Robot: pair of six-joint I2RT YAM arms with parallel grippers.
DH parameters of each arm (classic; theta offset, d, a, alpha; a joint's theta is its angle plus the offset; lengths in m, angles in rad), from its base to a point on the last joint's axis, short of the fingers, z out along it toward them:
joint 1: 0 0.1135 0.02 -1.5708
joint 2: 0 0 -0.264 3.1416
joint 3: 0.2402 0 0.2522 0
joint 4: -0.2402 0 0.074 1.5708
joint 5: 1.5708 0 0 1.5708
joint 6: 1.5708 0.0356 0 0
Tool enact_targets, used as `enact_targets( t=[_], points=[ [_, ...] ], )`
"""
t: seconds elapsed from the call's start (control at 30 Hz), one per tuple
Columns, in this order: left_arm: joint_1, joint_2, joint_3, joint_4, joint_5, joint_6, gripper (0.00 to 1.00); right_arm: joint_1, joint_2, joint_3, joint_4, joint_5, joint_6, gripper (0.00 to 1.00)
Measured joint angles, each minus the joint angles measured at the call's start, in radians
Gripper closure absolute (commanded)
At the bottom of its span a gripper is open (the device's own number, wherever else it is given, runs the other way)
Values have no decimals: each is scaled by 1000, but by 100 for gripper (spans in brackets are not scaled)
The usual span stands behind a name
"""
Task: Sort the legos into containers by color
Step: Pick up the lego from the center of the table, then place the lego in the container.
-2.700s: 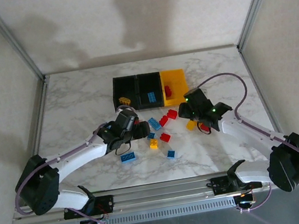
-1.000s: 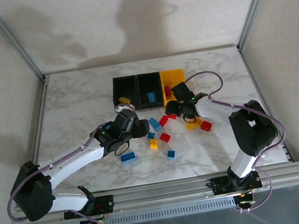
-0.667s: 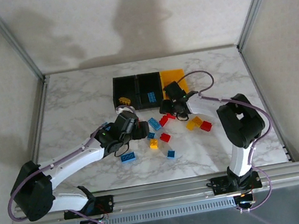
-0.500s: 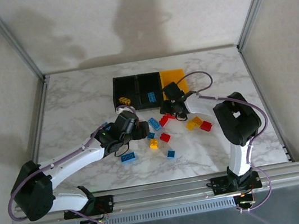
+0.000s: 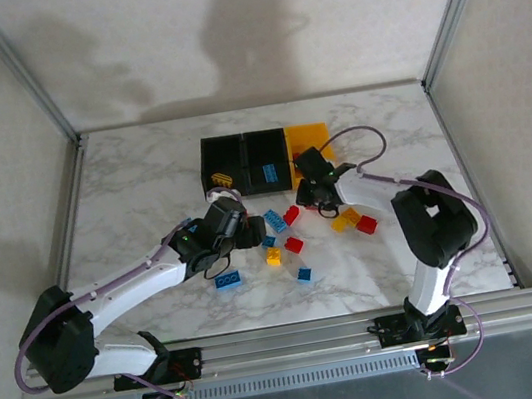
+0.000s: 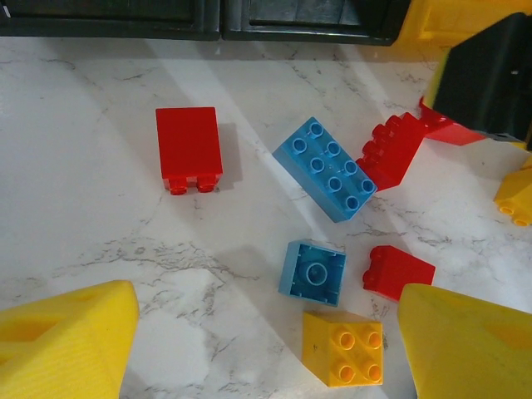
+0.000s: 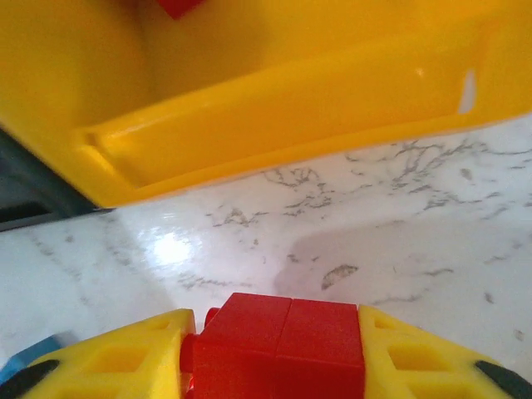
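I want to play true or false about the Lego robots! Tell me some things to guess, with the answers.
1. The right gripper's jaws pinch a red brick. True.
2. The left gripper's jaws hold a blue brick. False: they stand open above the loose bricks, holding nothing.
3. The yellow bin is at the right end of the row. True.
4. All three bins are yellow. False: the other two are black bins.
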Motion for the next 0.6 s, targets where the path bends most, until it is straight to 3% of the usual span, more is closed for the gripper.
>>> enact_targets(
  t=[0.3, 0.6],
  points=[
    [0, 13, 0, 16, 24, -23, 19, -52, -50, 182, -36, -22, -15, 65],
    [0, 13, 0, 22, 25, -23, 19, -123, 125, 376, -6, -11, 96, 64]
  ],
)
